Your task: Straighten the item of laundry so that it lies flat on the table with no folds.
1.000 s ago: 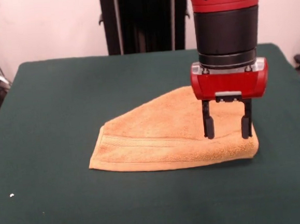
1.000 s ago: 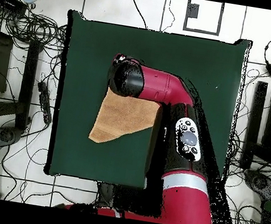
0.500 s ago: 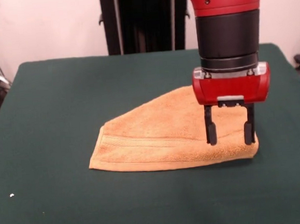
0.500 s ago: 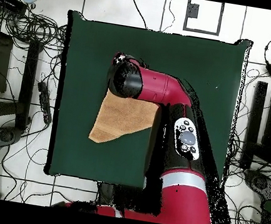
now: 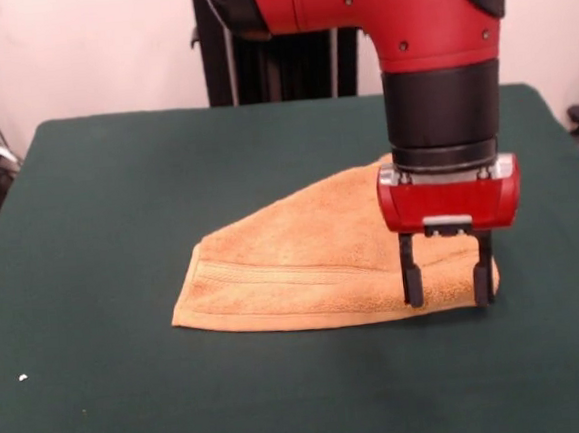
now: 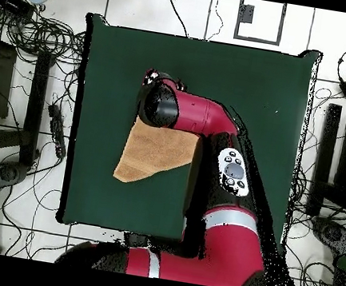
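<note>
With its two black fingers (image 5: 412, 285) spread apart and pointing straight down, the claw (image 5: 448, 286) hangs over the near right corner of the towel (image 5: 313, 260), and nothing sits between those fingers! Their tips are right by the towel's near edge, though whether they actually touch the cloth is hard to tell. Above them sits the red wrist block, then a black collar, then the big red arm (image 5: 384, 8) coming in from the top.

Out from the claw, the orange-tan towel spreads leftward on the green table (image 5: 99, 211). It is folded over on itself into a lopsided wedge: a long straight near edge, a short left edge with a ribbed band just inside it, and a slanting far edge climbing toward the arm.

From overhead, the arm (image 6: 209, 139) covers the towel's (image 6: 148, 155) upper edge, and the tan wedge tapers to a point toward the lower left, on the left half of the table (image 6: 259, 82).
</note>
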Robot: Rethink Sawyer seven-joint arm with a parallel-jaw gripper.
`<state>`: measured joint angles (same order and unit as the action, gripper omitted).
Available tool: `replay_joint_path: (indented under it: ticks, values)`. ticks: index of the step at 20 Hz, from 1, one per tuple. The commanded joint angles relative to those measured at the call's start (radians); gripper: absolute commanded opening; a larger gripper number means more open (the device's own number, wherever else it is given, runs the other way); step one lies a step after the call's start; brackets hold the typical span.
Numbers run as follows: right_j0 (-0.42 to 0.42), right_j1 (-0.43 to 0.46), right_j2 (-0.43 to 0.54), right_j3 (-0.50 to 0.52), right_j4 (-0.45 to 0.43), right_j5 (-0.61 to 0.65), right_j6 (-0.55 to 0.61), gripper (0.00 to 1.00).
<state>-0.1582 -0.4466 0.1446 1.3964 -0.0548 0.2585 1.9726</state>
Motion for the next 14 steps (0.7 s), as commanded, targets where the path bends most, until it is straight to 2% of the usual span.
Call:
replay_joint_path:
  ticks: [1, 10, 14]
  values:
    - [0.036, 0.119, 0.092, 0.091, 0.039, -0.053, 0.172, 1.00]
    - [0.035, 0.118, 0.098, 0.137, 0.048, -0.089, 0.195, 1.00]
    - [0.029, 0.075, 0.105, 0.198, 0.060, -0.069, 0.208, 1.00]
